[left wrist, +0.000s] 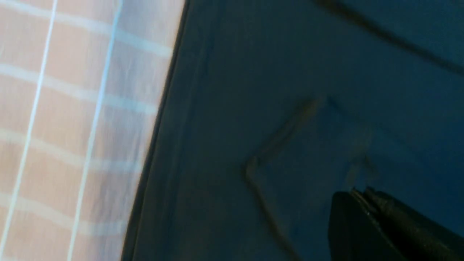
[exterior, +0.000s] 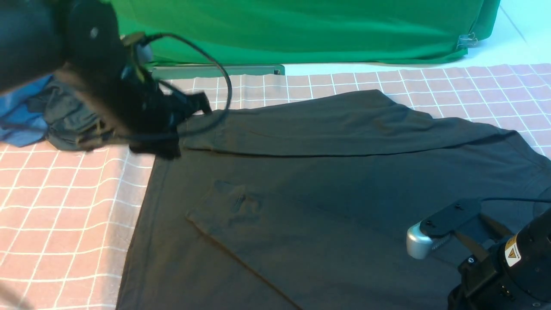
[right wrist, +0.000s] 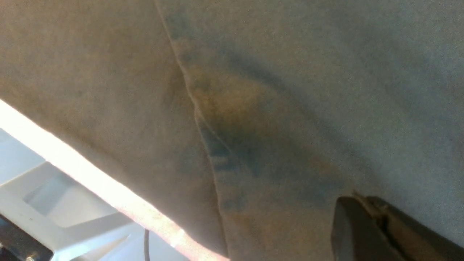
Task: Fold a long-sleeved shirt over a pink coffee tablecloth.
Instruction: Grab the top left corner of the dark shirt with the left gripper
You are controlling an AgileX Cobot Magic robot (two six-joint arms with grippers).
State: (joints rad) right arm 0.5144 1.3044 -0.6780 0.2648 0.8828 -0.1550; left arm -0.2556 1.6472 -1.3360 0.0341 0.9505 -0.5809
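Observation:
The black long-sleeved shirt [exterior: 323, 193] lies spread flat on the pink coffee tablecloth [exterior: 64, 206]. One sleeve [exterior: 344, 125] is folded across its far side. The other lies diagonally over the body, its cuff [exterior: 224, 202] near the left edge. My left arm [exterior: 142, 116] is a dark blur above the shirt's far left corner. In the left wrist view the left gripper [left wrist: 357, 190] hangs shut and holding nothing over that cuff [left wrist: 290, 152], beside the tablecloth [left wrist: 54, 108]. The right gripper [right wrist: 357, 197] is shut and holding the shirt just above the table near the cloth's front edge [right wrist: 145, 214]; its arm [exterior: 495, 258] sits at the near right.
A blue garment [exterior: 17, 116] and a smaller dark grey-green garment [exterior: 69, 125] lie bunched at the far left. A green backdrop cloth [exterior: 301, 26] hangs behind, with a grey bar [exterior: 215, 69] at its foot. The robot's white base [right wrist: 54, 203] shows beyond the front edge.

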